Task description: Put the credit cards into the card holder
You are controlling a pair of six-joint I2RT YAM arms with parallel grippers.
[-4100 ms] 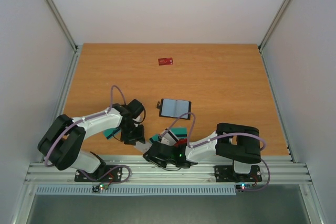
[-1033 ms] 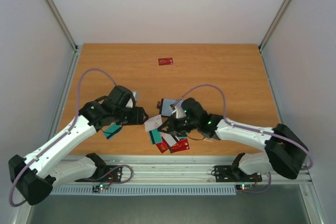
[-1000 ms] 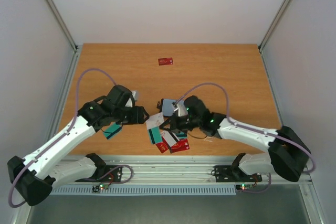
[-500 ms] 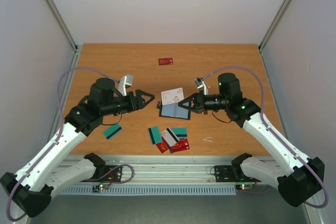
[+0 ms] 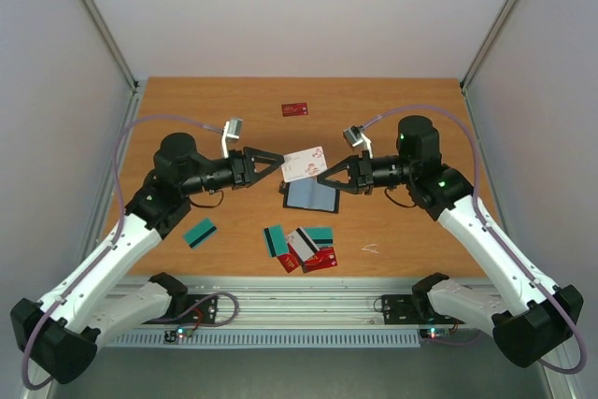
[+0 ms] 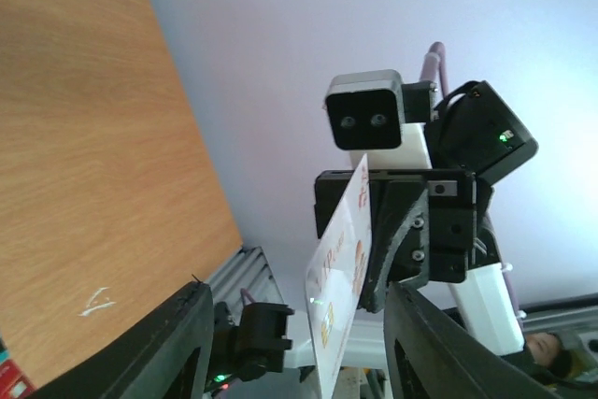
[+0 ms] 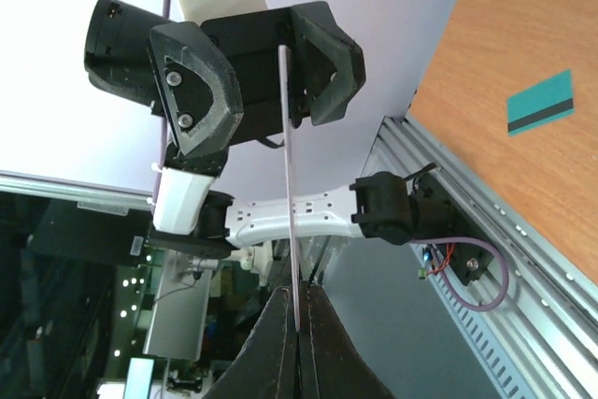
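Orange-brown wood of the table (image 5: 411, 119) lay under both arms, which were lifted and faced each other above its middle. The right tool (image 5: 324, 176) was clenched on a white card (image 5: 305, 164). In the right wrist view its two fingers (image 7: 273, 352) met on the near edge of this card, which was seen edge-on as a thin line. The left tool (image 5: 273, 164) was released, its jaws spread wide, and the far edge of the white card stood in the gap between them; I could not tell if it touched either finger. The card holder (image 5: 311, 195) lay opened on the table, just below and between the two tools, with its pale bluish-grey inside turned up. Nearer to the arm bases than both tools lay a group of cards (image 5: 304, 248), teal, red and white, partly overlapping. One teal card (image 5: 200, 233) lay alone under the left arm, nearer to the arm bases than the left tool. One red card (image 5: 295, 109) lay well beyond the tools, near the back of the table.
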